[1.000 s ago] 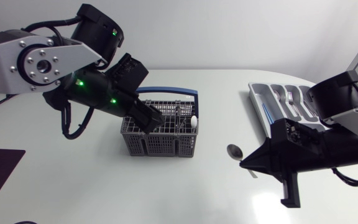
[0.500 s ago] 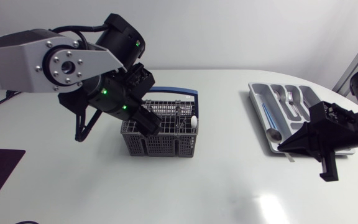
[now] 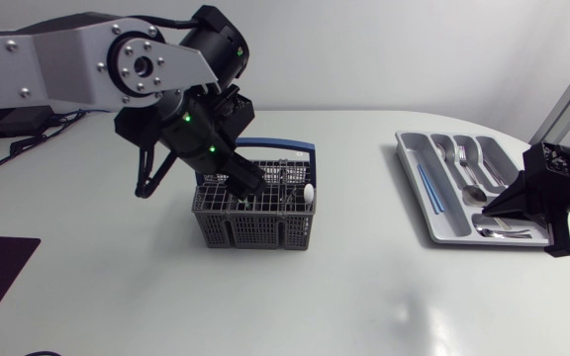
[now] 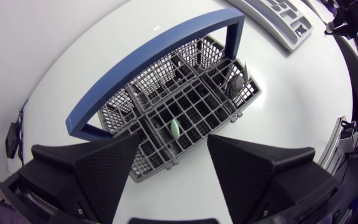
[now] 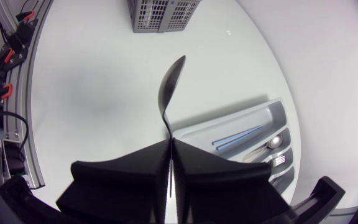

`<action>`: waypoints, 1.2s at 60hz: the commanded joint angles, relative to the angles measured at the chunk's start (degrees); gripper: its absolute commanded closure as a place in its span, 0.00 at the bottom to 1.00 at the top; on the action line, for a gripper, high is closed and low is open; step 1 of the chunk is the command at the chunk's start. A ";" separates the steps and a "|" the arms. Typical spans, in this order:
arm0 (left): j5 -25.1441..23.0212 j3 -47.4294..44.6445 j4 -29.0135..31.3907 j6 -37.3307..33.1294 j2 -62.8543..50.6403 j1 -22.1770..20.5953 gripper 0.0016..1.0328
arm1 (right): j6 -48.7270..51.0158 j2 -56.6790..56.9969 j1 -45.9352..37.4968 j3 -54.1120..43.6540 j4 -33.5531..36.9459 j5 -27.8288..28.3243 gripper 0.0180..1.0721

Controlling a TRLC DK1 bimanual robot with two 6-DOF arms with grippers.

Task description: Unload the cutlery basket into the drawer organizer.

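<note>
My left pincer hangs spread just above the basket, while my right pincer pinches a spoon by its handle, the tray close beside.

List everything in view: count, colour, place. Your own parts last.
table: one, white, under everything
cutlery basket: one, grey with blue handle, mid-table
green piece: one, inside the basket
drawer organizer: one, grey, table's right side
silver cutlery: several, in the organizer's compartments
thin sticks: two, blue, organizer compartment nearest the basket
spoon: one, silver, gripped by its handle
left gripper: one, black, open above the basket
right gripper: one, black, shut on the spoon, by the organizer
</note>
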State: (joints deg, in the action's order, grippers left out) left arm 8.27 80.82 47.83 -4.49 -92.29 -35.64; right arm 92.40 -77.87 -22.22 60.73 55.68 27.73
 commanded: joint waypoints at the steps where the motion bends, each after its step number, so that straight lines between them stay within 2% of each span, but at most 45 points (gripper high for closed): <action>1: 0.52 3.21 1.47 1.42 -2.28 0.39 0.26 | 4.10 -2.55 -1.51 1.23 -0.13 -1.62 0.95; 20: 0.52 8.13 4.02 4.14 -6.50 0.66 0.29 | 14.47 -14.86 -8.98 8.88 -3.21 -7.86 0.95; 24: 0.43 8.48 4.11 4.40 -7.03 0.66 0.29 | 15.09 -17.58 -9.86 10.37 -5.32 -9.62 0.95; 36: 0.16 9.80 4.81 6.16 -9.40 0.83 0.29 | 16.58 -25.14 -10.57 16.26 -5.58 -14.28 0.95; 57: -0.98 9.62 5.08 8.71 -11.60 1.01 0.29 | 17.64 -33.58 -10.13 18.37 -9.89 -22.98 0.94; 62: -1.15 9.54 5.08 8.89 -11.68 1.18 0.29 | 17.64 -34.02 -10.21 17.93 -10.24 -23.59 0.87; 72: -1.15 9.45 5.08 9.06 -12.21 1.18 0.29 | 17.55 -33.05 -10.30 17.05 -10.59 -23.51 0.67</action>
State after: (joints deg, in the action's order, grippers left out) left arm 7.55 89.32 52.10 3.27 -102.96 -34.94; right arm 108.29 -111.02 -32.38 78.06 45.30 4.60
